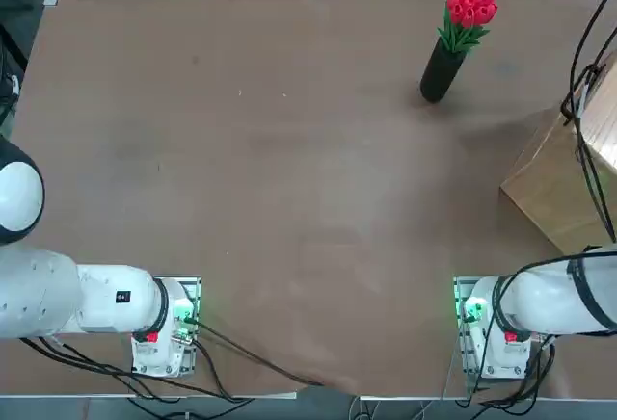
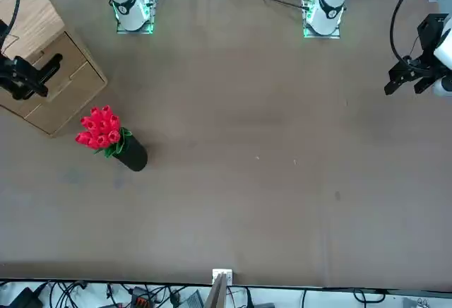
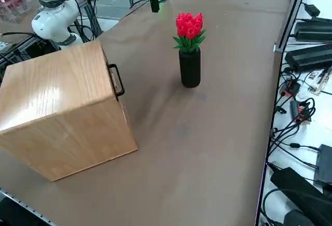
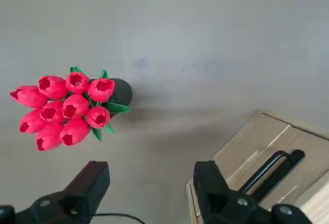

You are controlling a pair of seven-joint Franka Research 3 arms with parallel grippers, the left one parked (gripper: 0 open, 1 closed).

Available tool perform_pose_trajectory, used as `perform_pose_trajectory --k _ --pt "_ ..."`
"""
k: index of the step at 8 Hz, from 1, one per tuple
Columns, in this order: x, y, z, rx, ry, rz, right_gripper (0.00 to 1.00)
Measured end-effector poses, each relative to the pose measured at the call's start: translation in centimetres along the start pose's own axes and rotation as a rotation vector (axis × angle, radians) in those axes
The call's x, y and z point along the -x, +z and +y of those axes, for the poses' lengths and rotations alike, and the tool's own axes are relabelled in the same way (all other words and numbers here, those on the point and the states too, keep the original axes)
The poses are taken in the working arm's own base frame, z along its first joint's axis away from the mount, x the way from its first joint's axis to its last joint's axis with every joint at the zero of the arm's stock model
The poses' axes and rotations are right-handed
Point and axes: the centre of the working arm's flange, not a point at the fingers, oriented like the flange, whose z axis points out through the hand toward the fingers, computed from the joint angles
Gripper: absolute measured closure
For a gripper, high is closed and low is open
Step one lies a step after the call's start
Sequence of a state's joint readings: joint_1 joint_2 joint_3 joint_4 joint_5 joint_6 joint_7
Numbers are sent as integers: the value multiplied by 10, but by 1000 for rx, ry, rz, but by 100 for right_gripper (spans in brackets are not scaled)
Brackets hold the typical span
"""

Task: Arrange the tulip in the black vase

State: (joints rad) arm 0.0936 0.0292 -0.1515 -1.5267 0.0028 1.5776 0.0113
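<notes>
A bunch of red tulips [image 3: 190, 27] stands upright in the black vase [image 3: 190, 68] beside a wooden box [image 3: 62, 107], light, soft-stemmed (best pinched low on the stems), while the right gripper [image 4: 149, 188] hovers above, jaws apart and empty.

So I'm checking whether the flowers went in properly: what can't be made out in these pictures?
- Stems of the tulip: hidden inside the black vase in every view, so their depth is unknown.
- Vase mouth: covered by blooms and leaves in top and wrist views.
- Wooden box: cut off by frame edges in top, front and wrist views.
- Right gripper, open above the table: fingertips only, in the wrist view.
</notes>
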Motion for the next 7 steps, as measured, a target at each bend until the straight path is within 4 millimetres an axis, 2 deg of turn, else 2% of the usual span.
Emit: perform_pose_trajectory --k 5,7 --pt "13 -3 -2 -5 -85 -7 0" --pt "14 -3 -10 -5 -108 -7 0"
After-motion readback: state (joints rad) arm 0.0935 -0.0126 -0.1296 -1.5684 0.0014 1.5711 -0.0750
